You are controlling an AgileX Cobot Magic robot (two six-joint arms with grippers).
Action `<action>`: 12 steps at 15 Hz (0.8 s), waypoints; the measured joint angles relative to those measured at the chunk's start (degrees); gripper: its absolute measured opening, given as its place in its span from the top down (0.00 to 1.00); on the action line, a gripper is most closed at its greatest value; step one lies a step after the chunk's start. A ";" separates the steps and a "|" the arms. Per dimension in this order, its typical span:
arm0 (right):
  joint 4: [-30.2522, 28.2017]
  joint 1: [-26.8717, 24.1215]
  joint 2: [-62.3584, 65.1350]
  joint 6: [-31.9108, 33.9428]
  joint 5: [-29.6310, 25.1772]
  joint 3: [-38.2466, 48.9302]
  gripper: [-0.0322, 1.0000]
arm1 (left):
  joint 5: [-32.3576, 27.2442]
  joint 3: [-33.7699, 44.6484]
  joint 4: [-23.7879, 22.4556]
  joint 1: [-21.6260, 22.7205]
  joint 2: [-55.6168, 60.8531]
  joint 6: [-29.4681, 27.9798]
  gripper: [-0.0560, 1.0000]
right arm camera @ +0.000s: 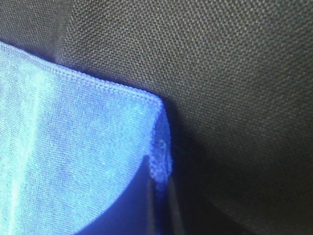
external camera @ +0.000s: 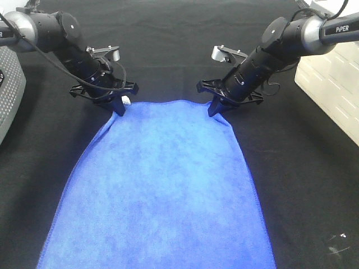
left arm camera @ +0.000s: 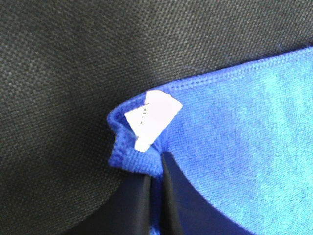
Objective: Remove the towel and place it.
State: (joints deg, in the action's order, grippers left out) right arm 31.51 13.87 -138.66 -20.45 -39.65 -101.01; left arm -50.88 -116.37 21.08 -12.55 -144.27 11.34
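The royal-blue towel (external camera: 160,190) lies spread over the black table cloth, widening toward the near edge. My left gripper (external camera: 119,108) is shut on its far left corner, where the small white tag (left arm camera: 150,119) sticks out just beyond the fingertips (left arm camera: 132,196). My right gripper (external camera: 215,110) is shut on the far right corner (right arm camera: 159,147), the stitched edge pinched between its fingers (right arm camera: 132,210). Both corners are pulled slightly inward, and the far edge (external camera: 168,102) runs between the two grippers.
A grey perforated object (external camera: 8,89) stands at the left edge. A cream slotted crate (external camera: 331,84) stands at the right edge. The black cloth (external camera: 168,45) covers the table all around the towel.
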 joint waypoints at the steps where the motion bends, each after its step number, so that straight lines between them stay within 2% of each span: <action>1: 0.00 0.00 0.00 0.00 0.00 0.00 0.97 | 0.00 0.00 0.00 0.00 0.00 0.11 0.94; 7: -0.69 0.29 0.69 -3.72 2.12 0.34 0.97 | -0.92 -1.78 -0.52 -0.11 -0.46 0.11 0.94; 12: -1.20 0.52 2.81 -9.57 9.63 0.63 0.97 | -1.43 -7.56 -6.13 -0.69 -1.66 0.11 0.95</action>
State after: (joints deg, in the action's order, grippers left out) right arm 30.31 14.38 -135.85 -30.02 -30.02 -100.38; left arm -52.31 -123.93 14.95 -13.24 -145.93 11.46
